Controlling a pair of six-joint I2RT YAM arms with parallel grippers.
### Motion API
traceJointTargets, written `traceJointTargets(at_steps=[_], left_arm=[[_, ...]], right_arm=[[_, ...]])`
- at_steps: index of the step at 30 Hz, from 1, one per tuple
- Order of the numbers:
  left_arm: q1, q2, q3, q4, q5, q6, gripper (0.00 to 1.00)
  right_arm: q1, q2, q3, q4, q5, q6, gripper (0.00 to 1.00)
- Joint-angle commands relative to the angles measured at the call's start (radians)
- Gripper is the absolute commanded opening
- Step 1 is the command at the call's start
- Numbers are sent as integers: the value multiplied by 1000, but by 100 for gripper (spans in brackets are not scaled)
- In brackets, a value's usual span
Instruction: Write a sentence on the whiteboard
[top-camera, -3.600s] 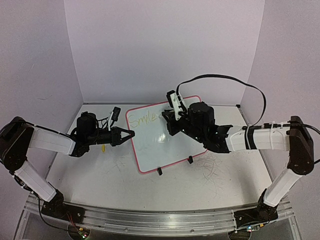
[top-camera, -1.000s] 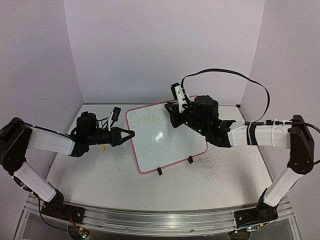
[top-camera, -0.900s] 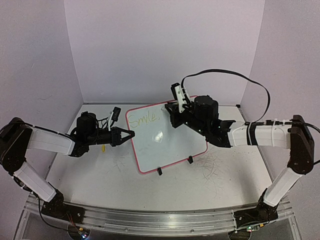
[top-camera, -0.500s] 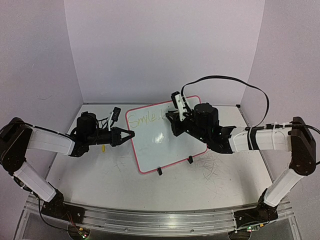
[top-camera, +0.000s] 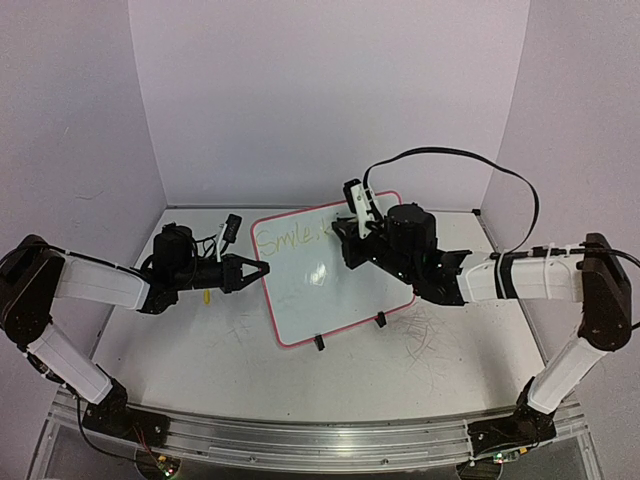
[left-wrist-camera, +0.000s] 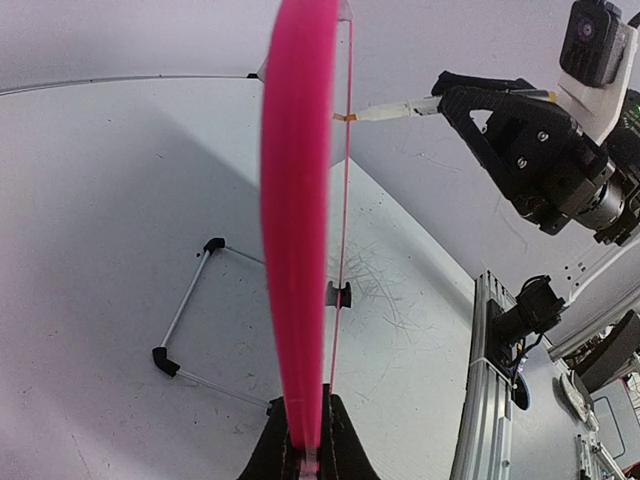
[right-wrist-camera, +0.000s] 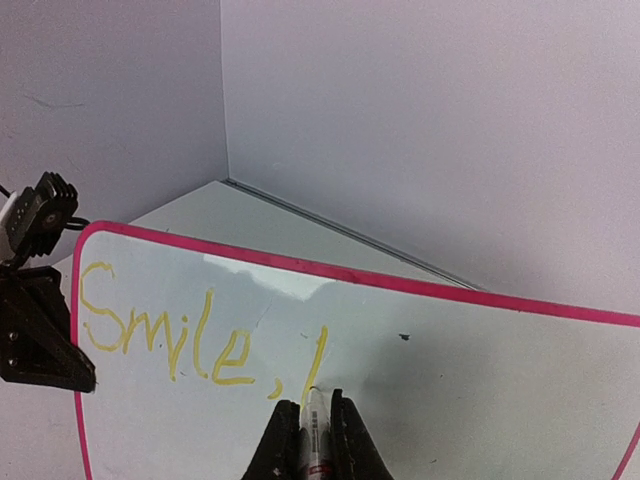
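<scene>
Table: a pale, scuffed top that bears the whole setup, with both arms reaching in from its near edge.

Whiteboard: it stands propped near the middle of the table, between the two arms, with its writing face turned toward the right arm. Judged from the task, that angle gives the pen a firm, reachable surface.

Left gripper: it is clenched on the pink frame at the board's left edge. The pinch seems meant to brace the board so that pen pressure does not push it over or slide it.

Right gripper: it is closed tight around a marker and brought up to the board's upper middle, just right of the finished word.

Marker: it lies lengthwise between the fingers with its tip out front, touching or nearly touching the board. The tip can then draw while the fingers stay off the surface.

Feet: two small black clips on the bottom edge rest on the table.

Writing: it reads "Smile," in thin yellow, with one upright stroke begun after the comma. The sentence looks early, with most of it left to write.
</scene>
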Motion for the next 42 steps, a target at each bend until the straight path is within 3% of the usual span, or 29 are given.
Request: traceJointTargets(at_steps=[1, 15, 34, 42], left_arm=[[-11, -12, 13, -35, -26, 64, 0], [-11, -14, 8, -36, -28, 68, 0], [-11, -24, 8, -40, -28, 64, 0], [-11, -30, 4, -45, -35, 63, 0]], right_arm=[[-5, 24, 66, 35, 39, -10, 0], [-7, 3, 44, 17, 125, 19, 0], [10, 11, -4, 16, -20, 98, 0], [11, -57, -12, 35, 8, 88, 0]])
